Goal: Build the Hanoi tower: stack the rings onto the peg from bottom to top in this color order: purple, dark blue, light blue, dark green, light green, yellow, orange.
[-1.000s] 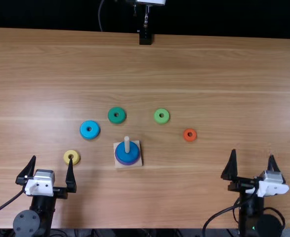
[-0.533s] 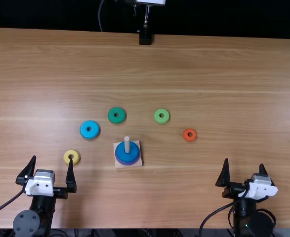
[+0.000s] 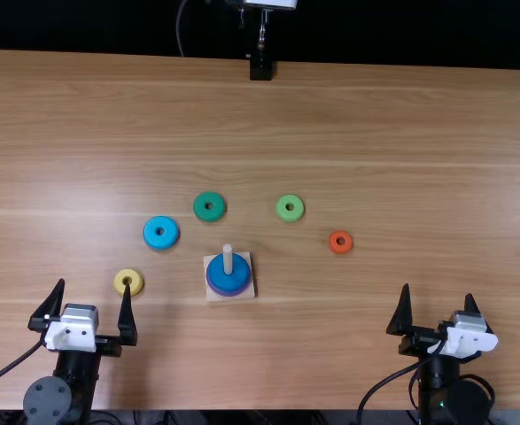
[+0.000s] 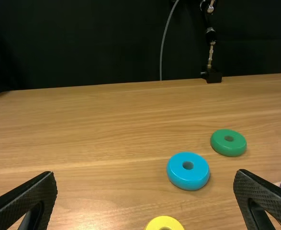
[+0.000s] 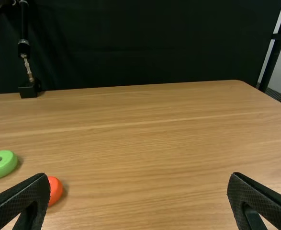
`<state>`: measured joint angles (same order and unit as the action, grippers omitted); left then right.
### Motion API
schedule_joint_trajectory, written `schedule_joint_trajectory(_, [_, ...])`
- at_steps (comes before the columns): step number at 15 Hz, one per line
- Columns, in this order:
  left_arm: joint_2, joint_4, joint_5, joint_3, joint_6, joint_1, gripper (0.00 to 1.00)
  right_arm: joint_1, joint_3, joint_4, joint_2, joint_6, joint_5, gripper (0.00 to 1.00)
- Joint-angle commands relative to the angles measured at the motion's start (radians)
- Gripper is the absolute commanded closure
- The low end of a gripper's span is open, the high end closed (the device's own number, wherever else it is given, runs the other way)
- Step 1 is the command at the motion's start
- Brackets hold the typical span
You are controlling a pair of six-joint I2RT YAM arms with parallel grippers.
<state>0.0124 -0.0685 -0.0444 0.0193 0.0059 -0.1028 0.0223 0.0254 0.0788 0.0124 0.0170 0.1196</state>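
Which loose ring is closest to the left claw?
The yellow ring: from above, it's close by the left gripper; the light blue ring, next closest, lies farther off.

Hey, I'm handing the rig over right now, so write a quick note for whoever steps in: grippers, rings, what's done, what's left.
Left gripper: open, empty, near the yellow ring.
Right gripper: open, empty, at the near right.
Done: purple ring and dark blue ring are on the peg, purple lowest.
Loose on the table: light blue ring left of the peg, dark green ring beyond it, light green ring and orange ring to the right.
Left, in order: light blue, dark green, light green, yellow, orange.
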Motion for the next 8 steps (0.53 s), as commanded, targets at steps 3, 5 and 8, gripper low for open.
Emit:
schedule_joint_trajectory(3, [-0.012, -0.011, 0.004, -0.019, 0.012, 0.003, 0.0, 0.01, -0.01, 0.031, -0.012, -0.002, -0.002, 0.0])
schedule_joint_trajectory(5, [-0.012, -0.011, 0.009, -0.019, 0.011, 0.008, 0.0, 0.011, -0.01, 0.031, -0.012, -0.002, -0.002, 0.0])
schedule_joint_trajectory(8, [-0.012, -0.007, 0.009, -0.019, 0.011, 0.023, 0.0, 0.01, -0.012, 0.031, -0.012, -0.002, -0.002, 0.0])
